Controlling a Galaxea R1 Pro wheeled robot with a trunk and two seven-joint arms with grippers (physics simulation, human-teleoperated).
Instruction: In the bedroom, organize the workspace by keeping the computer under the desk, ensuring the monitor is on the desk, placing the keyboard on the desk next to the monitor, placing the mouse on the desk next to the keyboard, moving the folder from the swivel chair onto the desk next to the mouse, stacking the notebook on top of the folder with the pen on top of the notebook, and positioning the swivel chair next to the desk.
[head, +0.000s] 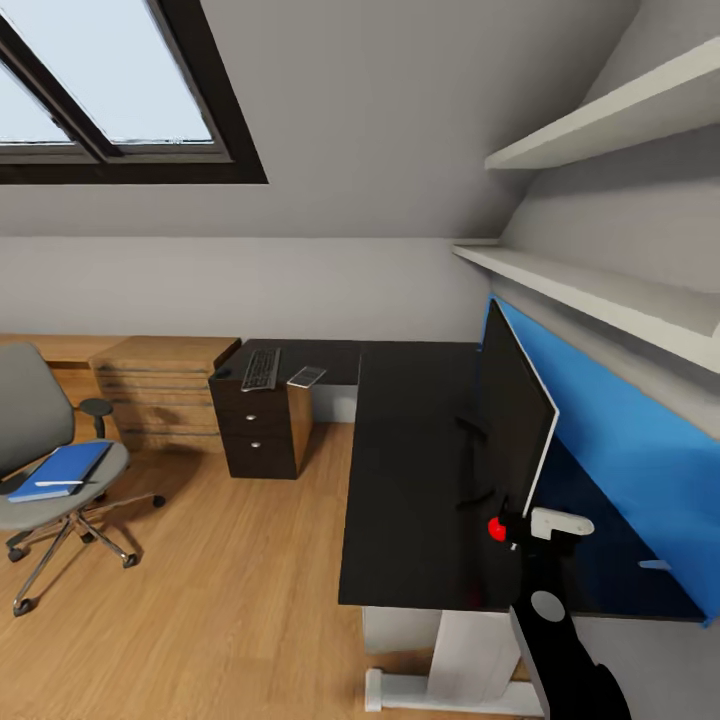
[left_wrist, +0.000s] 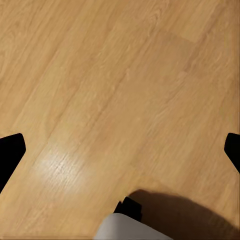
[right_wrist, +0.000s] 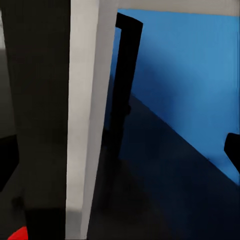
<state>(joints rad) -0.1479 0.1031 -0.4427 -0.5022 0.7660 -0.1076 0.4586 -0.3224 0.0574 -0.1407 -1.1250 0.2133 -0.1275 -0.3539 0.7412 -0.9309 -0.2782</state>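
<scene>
Looking at the monitor (head: 515, 420) as the landmark here: it's standing upright on the black table (head: 410, 470), seen nearly edge-on, close in front of the blue back panel (head: 620, 450). The right gripper (head: 535, 527) is sitting right at the monitor's near lower edge, and in the right wrist view the fingers (right_wrist: 232, 150) are showing spread to either side of the pale edge of the screen, so I'm reading it as open and straddling the panel, probably to nudge or square it up on the table. The left gripper (left_wrist: 120, 150) is hanging over bare wood floor (left_wrist: 110, 75), fingers wide apart, nothing between them, likely just parked. Well away from the monitor, at the far end of the table on a dark drawer unit (head: 255, 425), the keyboard (head: 261, 368) is lying flat with a small flat object beside it that I can't identify. The swivel chair (head: 50, 450) is sitting far across the floor from the monitor, carrying the blue folder (head: 62, 470) with the white pen (head: 58, 484) lying on it, so all that is waiting to be moved.
</scene>
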